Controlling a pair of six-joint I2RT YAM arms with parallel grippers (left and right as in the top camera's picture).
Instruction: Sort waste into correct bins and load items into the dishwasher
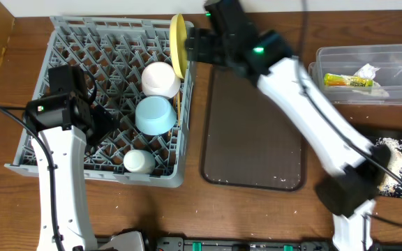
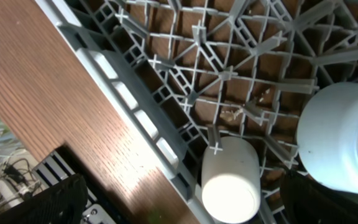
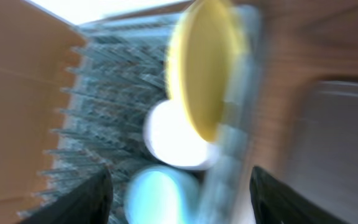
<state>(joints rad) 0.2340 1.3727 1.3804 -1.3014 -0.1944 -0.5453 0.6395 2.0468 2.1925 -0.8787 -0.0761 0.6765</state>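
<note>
Yellow plate (image 1: 179, 43) is parked upright on its edge at the far right side of the grey dish rack (image 1: 82, 49), with the white bowl (image 1: 160, 79) just beside it. Going by that, the step in hand looks like the let-go after loading. To get it done cleanly, the jaws should be spread well clear of the rim and the wrist backed straight out over the brown tray (image 1: 253, 132). No sideways swipe, or the plate could get tipped over.

Right gripper (image 1: 191, 46) is seen just beside the plate, fingers (image 3: 86, 199) parted and nothing clamped between them. Whether the rim is grazed can't be told, since the wrist view is blurred. Left gripper (image 1: 107, 120) is spread wide and empty over the rack, above the small white cup (image 2: 229, 186).
</note>
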